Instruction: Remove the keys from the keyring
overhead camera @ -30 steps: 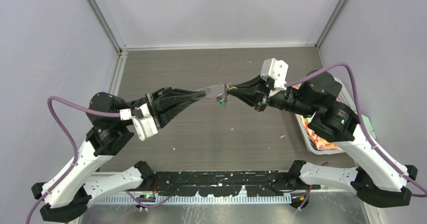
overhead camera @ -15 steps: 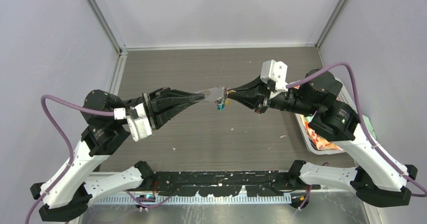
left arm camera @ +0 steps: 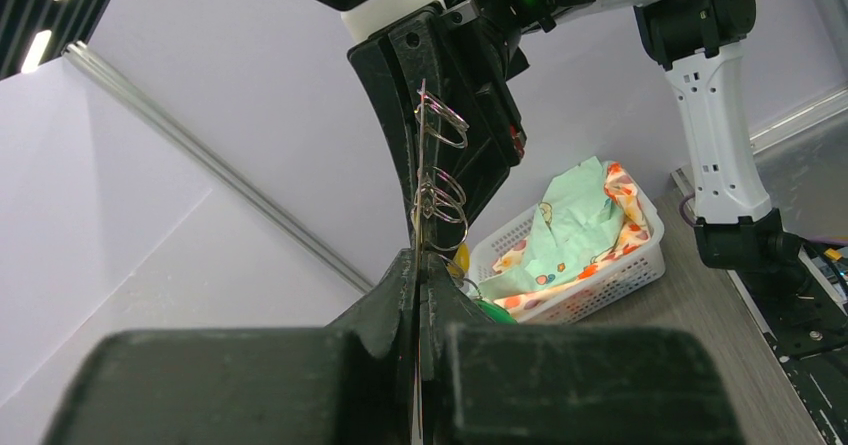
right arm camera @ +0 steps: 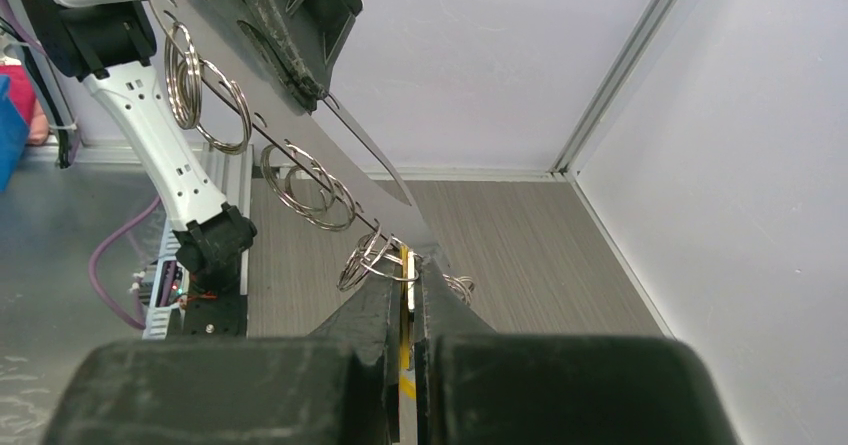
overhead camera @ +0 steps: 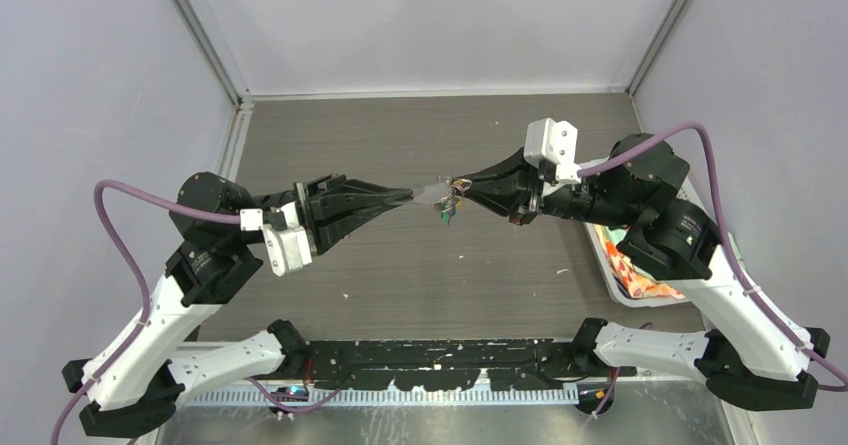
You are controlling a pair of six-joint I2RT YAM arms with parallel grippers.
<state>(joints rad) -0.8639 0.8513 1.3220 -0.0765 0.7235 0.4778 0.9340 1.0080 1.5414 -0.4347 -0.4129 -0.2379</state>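
The keyring (overhead camera: 428,190) is a flat silvery plate held in the air between both arms. My left gripper (overhead camera: 408,196) is shut on its left end; in the left wrist view (left arm camera: 417,265) the plate (left arm camera: 420,165) runs edge-on out of the jaws. My right gripper (overhead camera: 462,190) is shut on a yellow-headed key (right arm camera: 406,275) at the plate's other end (right arm camera: 300,155). Several split rings (right arm camera: 305,190) hang from the plate's holes. Other keys (overhead camera: 443,211), one green (left arm camera: 490,310), dangle under the plate.
A white basket (overhead camera: 612,265) with patterned cloth stands at the right table edge, also in the left wrist view (left arm camera: 600,265). Grey walls close in the back and both sides. Small bits of debris dot the dark wood-grain tabletop (overhead camera: 400,255).
Both grippers and the plate between them have shifted slightly toward the near side and right. The dangling keys hang a little lower. Both grips are unchanged.
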